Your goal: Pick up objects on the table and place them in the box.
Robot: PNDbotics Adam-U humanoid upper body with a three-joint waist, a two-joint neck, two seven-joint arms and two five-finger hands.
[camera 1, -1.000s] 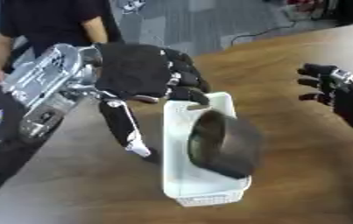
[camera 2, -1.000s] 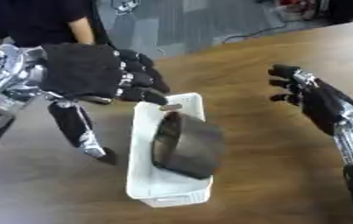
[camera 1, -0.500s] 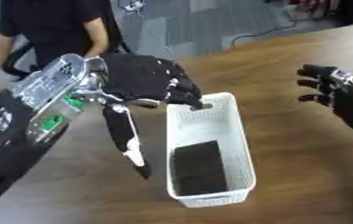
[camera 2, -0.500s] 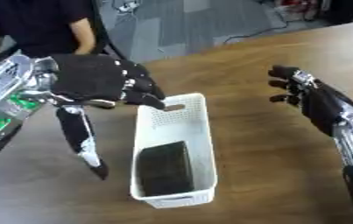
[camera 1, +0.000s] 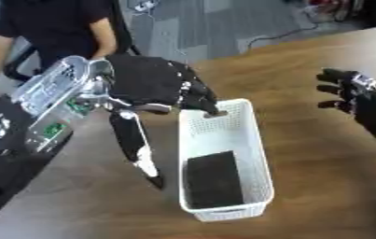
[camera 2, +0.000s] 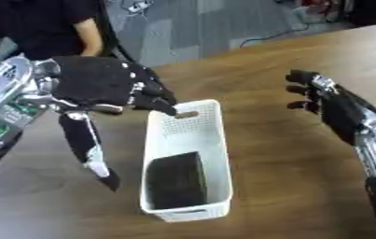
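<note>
A white perforated box (camera 1: 253, 145) stands lengthwise in the middle of the brown table. A thick black rounded object (camera 1: 213, 179) lies on its floor at the near end. My left hand (camera 1: 151, 88) hovers over the box's far left corner, open, with its fingers (camera 1: 200, 96) spread toward the far rim and its thumb (camera 1: 136, 145) hanging down beside the left wall. It holds nothing. My right hand (camera 2: 328, 96) is raised at the right, well away from the box, open with loosely bent fingers and nothing in it.
The wooden table (camera 1: 321, 172) runs out to the right and toward me around the box. Beyond the far edge is grey floor with cables, and a person in black sits at the far left corner.
The black object has dropped from tilted above the box to flat on its floor. My left hand has stayed where it was. My right hand has hardly moved.
</note>
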